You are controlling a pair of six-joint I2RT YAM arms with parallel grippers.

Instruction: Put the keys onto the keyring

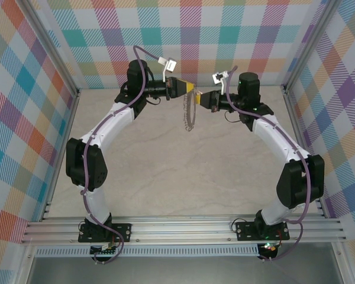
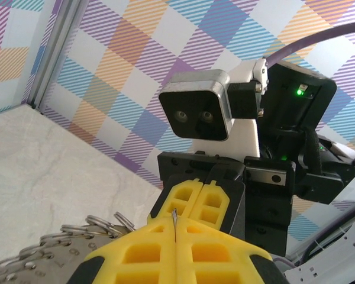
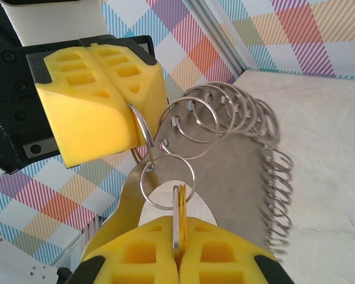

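— Yellow rubber on the left: what do we hold there?
— Our left gripper is clamped tight on a thin metal edge of the keyring. The ring hangs in the air above the table, toward the far wall.
— And its rim?
— We see small silvery loops fanned along it. One of them lies right at the tip of our other arm.
— The right side?
— Our right gripper faces the left one, tips almost touching. Its jaws are pressed together on the key, which we see edge-on as a thin orange-yellow strip.
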